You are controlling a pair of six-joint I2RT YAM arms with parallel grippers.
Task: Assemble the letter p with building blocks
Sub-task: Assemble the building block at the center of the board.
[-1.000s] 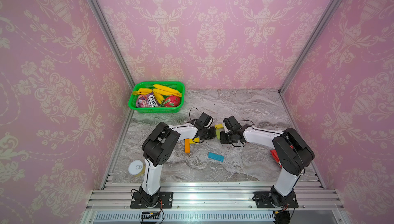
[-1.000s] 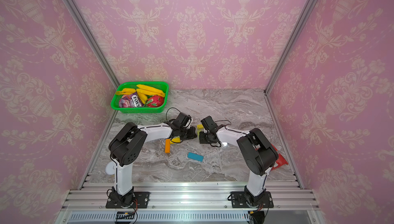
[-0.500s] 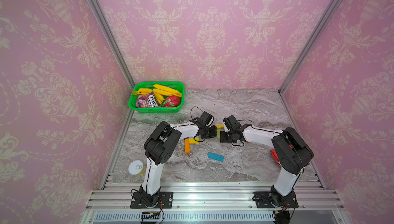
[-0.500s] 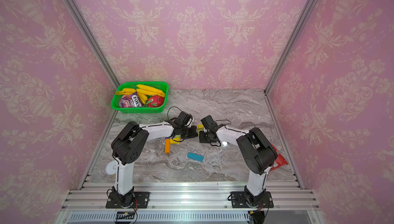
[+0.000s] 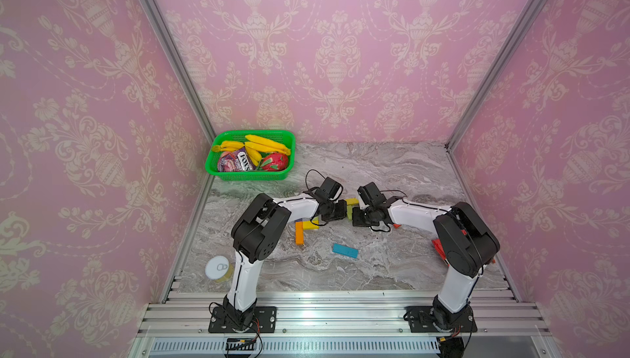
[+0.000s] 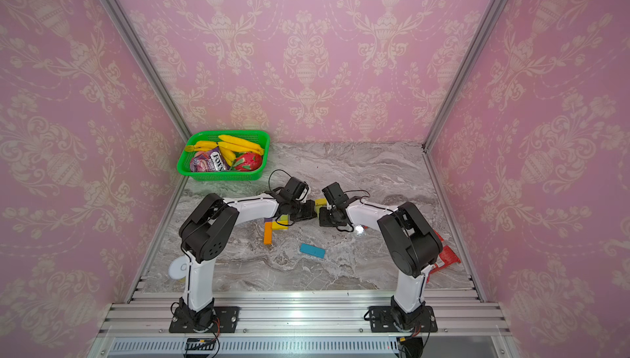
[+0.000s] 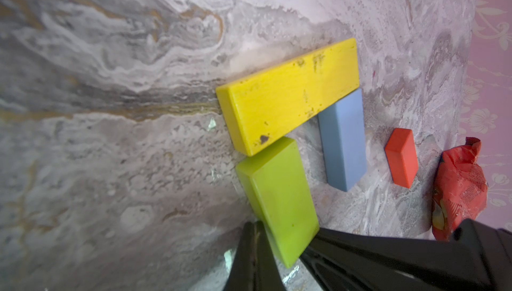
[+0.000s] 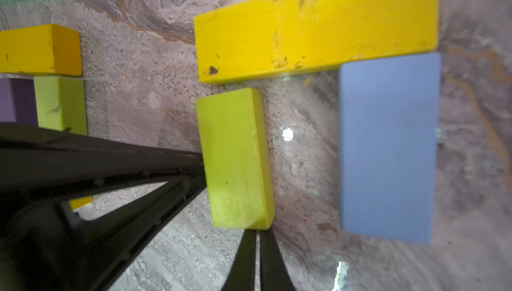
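The marble table (image 5: 375, 271) is filling the floor of the booth. The left arm (image 5: 259, 226) and right arm (image 5: 463, 233) are both reaching over its middle, wrists nearly meeting. The green basket (image 5: 249, 176) is sitting in the far left corner, well apart from the work, and a crumpled red packet (image 7: 460, 187) is lying by the right arm.

The left gripper (image 7: 255, 237) is pinched fully closed with nothing in it, its tip resting against the long side of the lime green block (image 7: 279, 192). The right gripper (image 8: 257, 245) is closed and empty too, and its tip is touching that block's end, the one pointing away from the long yellow block (image 7: 288, 95).

The building blocks are lying flat mid-table. The long yellow block is acting as a crossbar, with the light blue block (image 7: 343, 142) butting squarely against one end of its long edge. The lime green block is sitting just beside the other end, slightly tilted, with bare marble between it and the blue.

Under the left arm, the orange block (image 5: 299, 233), a second yellow block (image 8: 36, 50), a second lime block (image 8: 61, 104) and a purple block (image 8: 16, 101) are bunching together. The teal block (image 5: 345, 250) is lying alone nearer the front. The small red block (image 7: 401, 156) is resting between the blue block and the packet.
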